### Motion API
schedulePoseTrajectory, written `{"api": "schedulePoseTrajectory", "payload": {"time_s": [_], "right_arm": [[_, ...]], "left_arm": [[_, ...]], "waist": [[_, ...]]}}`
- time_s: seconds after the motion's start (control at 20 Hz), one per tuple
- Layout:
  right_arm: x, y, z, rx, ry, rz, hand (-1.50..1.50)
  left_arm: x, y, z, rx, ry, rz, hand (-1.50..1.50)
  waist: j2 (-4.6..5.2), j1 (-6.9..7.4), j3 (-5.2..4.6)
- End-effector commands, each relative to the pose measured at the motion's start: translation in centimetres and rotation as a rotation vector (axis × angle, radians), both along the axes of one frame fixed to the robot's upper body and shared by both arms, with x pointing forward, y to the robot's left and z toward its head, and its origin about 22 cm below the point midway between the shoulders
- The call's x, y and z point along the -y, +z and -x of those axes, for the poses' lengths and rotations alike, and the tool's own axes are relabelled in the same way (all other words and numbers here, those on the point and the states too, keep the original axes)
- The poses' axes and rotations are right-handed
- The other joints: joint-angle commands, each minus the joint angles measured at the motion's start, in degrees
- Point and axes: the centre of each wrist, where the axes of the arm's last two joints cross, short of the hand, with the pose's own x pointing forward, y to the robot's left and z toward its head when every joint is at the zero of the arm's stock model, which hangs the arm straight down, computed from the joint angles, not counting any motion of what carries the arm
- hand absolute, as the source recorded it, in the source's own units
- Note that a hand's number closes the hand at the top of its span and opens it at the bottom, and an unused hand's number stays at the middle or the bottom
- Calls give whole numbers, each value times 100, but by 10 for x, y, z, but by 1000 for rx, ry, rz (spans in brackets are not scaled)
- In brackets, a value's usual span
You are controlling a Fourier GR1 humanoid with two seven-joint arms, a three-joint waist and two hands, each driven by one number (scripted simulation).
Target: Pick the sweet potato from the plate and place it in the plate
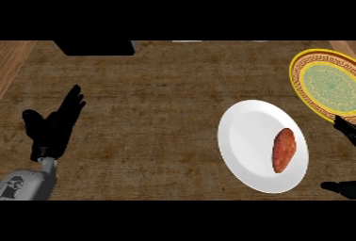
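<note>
1. The sweet potato [284, 150] lies lengthwise on the right half of the white plate [243, 136], at the lower right of the frame, and nothing is touching it.
2. My right hand [343, 127] only peeks in at the right edge, one dark tip just past the plate's rim and another lower at the corner; it holds nothing, and I cannot tell how far it is spread.
3. To do the pick well, I judge I should come in over the rim from the right and close across the potato's narrow width, not along its length.
4. The yellow patterned plate [300, 75] sits at the upper right, just beyond the white one: the likely drop spot.
5. My left hand [52, 124] rests open, fingers up, at the left of the bench [153, 103], holding nothing.
</note>
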Motion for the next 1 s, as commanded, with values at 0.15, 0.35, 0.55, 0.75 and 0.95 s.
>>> {"api": "schedulePoseTrajectory", "payload": {"time_s": [0.15, 0.35, 0.55, 0.75, 0.95], "right_arm": [[9, 32, -6, -95, 60, 142, -150], [-19, 52, -29, -209, 122, 240, -150], [-24, 35, -22, -229, 113, 353, -150], [-32, 53, -36, -284, 112, 459, -150], [-44, 43, -52, -327, 139, 502, -150]], "left_arm": [[-13, -3, 0, -1, -14, -3, 0], [4, 15, -13, 1, 3, -6, 0], [-16, -9, 2, -1, -8, -10, 0], [-4, 2, 0, -14, -17, 15, 0], [4, -9, 0, 1, -18, -6, 0]], "waist": [[-8, 20, -5], [-10, 34, -6], [-5, 36, -4], [-10, 43, -5], [2, 64, -2]]}}
